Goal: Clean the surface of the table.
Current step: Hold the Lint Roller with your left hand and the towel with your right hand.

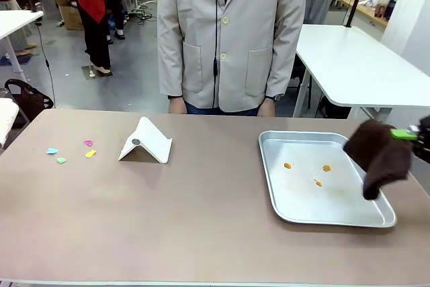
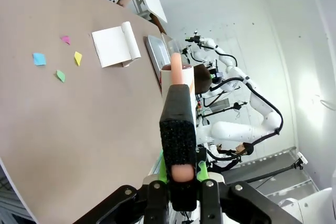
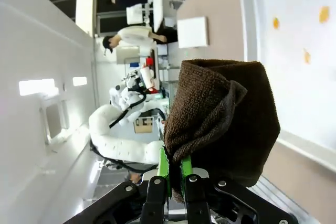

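The brownish counter (image 1: 201, 226) stretches across the near foreground, with a person (image 1: 232, 31) standing at its far edge. On its left lie small coloured paper scraps (image 1: 89, 153), and a folded white card (image 1: 146, 142) stands near the middle. A metal tray (image 1: 264, 159) on the right holds a few orange crumbs (image 1: 287, 165). The right pincer (image 1: 406, 135) is clamped on a brown cloth (image 1: 379, 156), which hangs over the tray's right side. The left pincer (image 2: 182, 174) is closed tightly around a black tool (image 2: 177, 129) with a rough face and a peach-coloured rod.
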{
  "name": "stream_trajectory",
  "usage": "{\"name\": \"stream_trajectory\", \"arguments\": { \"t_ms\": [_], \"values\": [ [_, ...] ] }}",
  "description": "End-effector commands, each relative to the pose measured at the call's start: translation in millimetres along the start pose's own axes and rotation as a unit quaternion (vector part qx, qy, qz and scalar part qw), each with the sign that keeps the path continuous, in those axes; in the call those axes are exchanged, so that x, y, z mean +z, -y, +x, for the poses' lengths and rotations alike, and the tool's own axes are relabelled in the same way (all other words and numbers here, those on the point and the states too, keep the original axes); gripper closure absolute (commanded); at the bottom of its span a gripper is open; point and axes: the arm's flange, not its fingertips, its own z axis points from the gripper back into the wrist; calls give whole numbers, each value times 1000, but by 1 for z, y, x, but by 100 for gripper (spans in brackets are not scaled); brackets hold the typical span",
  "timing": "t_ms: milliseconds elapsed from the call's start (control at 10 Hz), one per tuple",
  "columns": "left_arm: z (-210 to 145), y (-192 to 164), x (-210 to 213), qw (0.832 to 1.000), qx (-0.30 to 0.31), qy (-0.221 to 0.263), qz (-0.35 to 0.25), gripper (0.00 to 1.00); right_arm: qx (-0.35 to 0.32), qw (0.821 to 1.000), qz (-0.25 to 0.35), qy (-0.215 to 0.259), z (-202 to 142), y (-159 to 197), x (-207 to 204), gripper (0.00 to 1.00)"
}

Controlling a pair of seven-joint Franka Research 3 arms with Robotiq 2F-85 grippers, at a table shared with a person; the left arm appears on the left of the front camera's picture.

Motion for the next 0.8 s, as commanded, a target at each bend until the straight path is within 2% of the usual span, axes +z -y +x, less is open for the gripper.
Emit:
{"name": "stream_trajectory", "arguments": {
  "t_ms": [0,100,200,300,400,700],
  "values": [
    [0,-9,9,999,10,-30,-8,100,-20,999,31,14,5,6,36,100],
    [-2,-14,7,999,15,-34,-7,100,-25,996,68,44,5,20,48,100],
    [4,-10,-12,999,28,-28,-6,100,4,995,86,55,5,27,50,100],
    [-1,-17,3,1000,17,-15,-5,100,13,994,91,55,8,30,46,100],
    [-1,-17,3,1000,17,-15,-5,100,-24,998,46,44,-5,24,49,100],
    [-1,-17,3,1000,17,-15,-5,100,-24,998,46,44,-5,24,49,100]
  ]
}}
